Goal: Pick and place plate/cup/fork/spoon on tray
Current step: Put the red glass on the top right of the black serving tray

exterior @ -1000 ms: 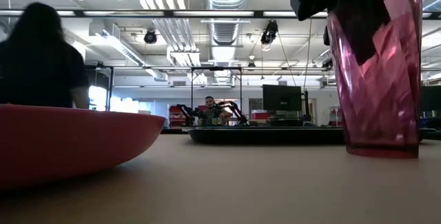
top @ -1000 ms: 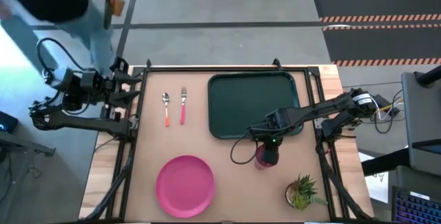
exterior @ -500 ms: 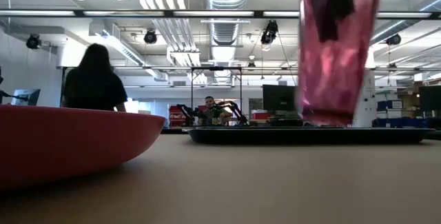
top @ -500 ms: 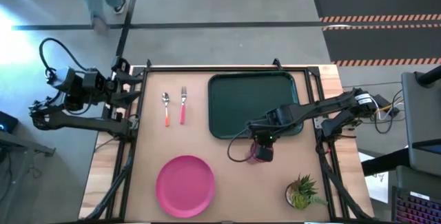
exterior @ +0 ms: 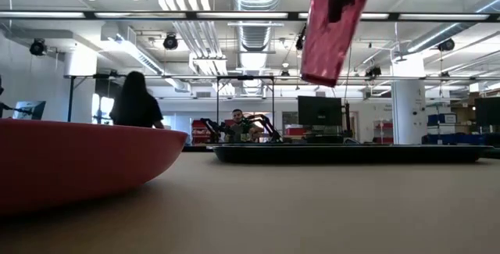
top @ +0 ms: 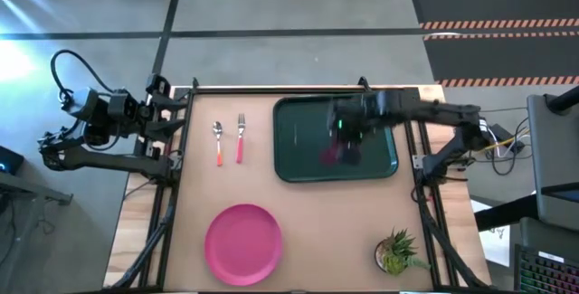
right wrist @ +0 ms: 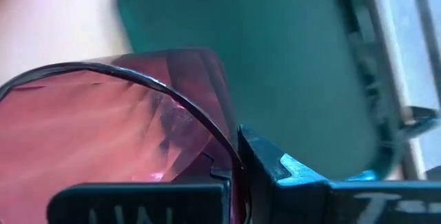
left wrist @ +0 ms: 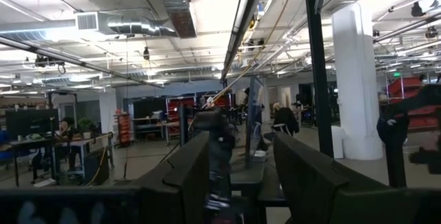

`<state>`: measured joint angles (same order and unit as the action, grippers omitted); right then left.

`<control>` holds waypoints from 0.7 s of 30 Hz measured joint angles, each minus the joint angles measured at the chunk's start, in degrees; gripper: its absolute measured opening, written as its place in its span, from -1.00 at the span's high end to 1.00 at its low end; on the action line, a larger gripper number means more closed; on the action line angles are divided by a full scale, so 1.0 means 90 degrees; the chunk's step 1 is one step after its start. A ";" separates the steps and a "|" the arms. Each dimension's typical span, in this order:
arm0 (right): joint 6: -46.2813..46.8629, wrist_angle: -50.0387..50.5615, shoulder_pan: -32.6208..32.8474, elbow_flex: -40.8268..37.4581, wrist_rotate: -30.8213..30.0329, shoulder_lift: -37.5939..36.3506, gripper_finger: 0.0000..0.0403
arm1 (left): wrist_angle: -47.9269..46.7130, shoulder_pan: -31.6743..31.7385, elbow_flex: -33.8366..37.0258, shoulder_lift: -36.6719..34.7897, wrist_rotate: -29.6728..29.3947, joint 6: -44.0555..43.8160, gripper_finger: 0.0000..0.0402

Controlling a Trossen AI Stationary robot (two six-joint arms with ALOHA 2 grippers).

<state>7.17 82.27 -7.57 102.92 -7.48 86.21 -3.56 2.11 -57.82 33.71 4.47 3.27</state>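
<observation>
My right gripper (top: 348, 138) is shut on the dark-red translucent cup (top: 333, 156) and holds it in the air over the dark green tray (top: 298, 140). In the low view the cup (exterior: 330, 31) hangs tilted, high above the tray's rim (exterior: 351, 154). The pink-red plate (top: 242, 243) lies flat at the table's near side. The orange-handled spoon (top: 218, 142) and the pink-red-handled fork (top: 241, 137) lie side by side left of the tray. My left gripper (top: 170, 113) waits open at the table's far left corner. My right gripper holds the cup by its rim (right wrist: 231, 156). One finger (right wrist: 138, 202) is inside the cup and the other finger (right wrist: 282, 179) is outside, with the wall between them. The fingers come from above. The cup hangs tilted below them, lifted clear over the tray.
A small potted green plant (top: 395, 251) stands at the table's near right. Bare table lies between the plate and the tray. A person (exterior: 137, 105) stands in the room beyond the table.
My right gripper has lifted the cup off the table near the tray's near edge and carried it up and toward the far edge, over the tray. The cup has gone from upright to tilted. A person has walked past beyond the table's far left.
</observation>
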 joint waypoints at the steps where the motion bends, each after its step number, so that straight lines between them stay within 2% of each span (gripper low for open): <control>1: -0.0181 -0.0002 -0.0245 0.0112 -0.0011 0.0000 0.96 | -0.0001 0.0000 0.0000 0.0000 0.0000 0.0000 0.28; 7: -0.1042 0.0140 -0.1788 0.0671 0.0023 0.0000 0.96 | -0.0004 0.0000 0.0000 -0.0027 0.0000 -0.0002 0.28; 12: -0.1394 0.0458 -0.2945 0.0803 0.0146 0.0000 0.96 | -0.0013 0.0000 0.0000 -0.0069 0.0000 -0.0002 0.28; 21: -0.1658 0.0667 -0.4019 0.0190 0.0183 0.0005 0.96 | -0.0062 0.0000 0.0007 -0.0126 0.0000 -0.0002 0.28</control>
<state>-7.76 88.28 -43.73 104.63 -5.84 86.26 -4.12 2.11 -57.76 32.58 4.47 3.25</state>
